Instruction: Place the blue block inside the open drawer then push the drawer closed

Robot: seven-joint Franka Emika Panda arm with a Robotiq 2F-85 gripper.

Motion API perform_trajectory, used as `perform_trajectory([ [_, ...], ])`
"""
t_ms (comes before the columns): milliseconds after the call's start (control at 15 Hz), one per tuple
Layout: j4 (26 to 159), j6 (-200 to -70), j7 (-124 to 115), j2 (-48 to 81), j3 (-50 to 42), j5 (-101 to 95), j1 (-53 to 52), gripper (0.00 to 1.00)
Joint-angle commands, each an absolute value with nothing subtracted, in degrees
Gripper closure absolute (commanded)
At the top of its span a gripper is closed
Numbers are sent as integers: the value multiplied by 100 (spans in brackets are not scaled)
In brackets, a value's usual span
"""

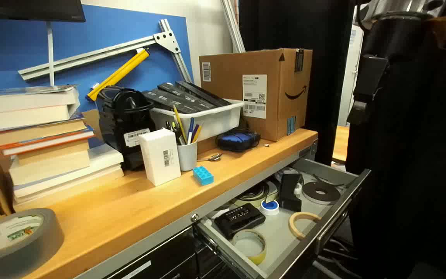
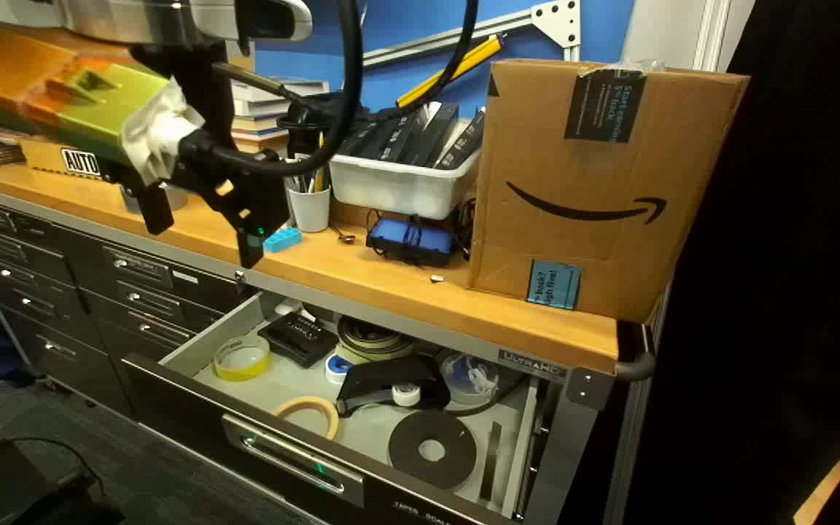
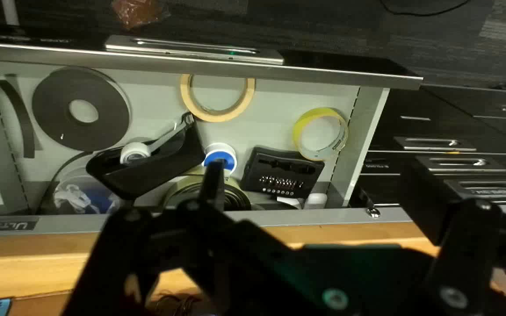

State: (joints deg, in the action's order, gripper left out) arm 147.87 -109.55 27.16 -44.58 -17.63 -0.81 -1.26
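Observation:
The blue block (image 1: 203, 175) lies on the wooden bench top near its front edge, beside the white box and the pen cup. It also shows in an exterior view (image 2: 283, 240); in the wrist view it is hidden. The drawer (image 2: 197, 394) under the bench is pulled open and holds tape rolls, a black dispenser and a black bit case; its front rim shows in the wrist view (image 3: 305, 73). My gripper (image 2: 203, 237) is open and empty, fingers pointing down, raised over the bench front near the drawer. In the wrist view its spread fingers (image 3: 321, 191) are dark.
A large cardboard box (image 1: 238, 89) stands at the bench end beside a white bin (image 1: 215, 120). A pen cup (image 1: 187, 155), white box (image 1: 160, 157), spoon (image 1: 215, 157) and blue-black device (image 1: 238, 140) surround the block. Books (image 1: 52, 155) and a grey tape roll (image 1: 18, 244) are farther along.

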Motion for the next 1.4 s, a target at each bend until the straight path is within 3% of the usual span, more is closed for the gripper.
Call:
perform_trajectory([
  [0, 14752, -10945, 2764, -4436, -1697, -26, -46, 0],
  [1333, 14672, -11005, 2634, -4354, -1599, -80, -33, 0],
])
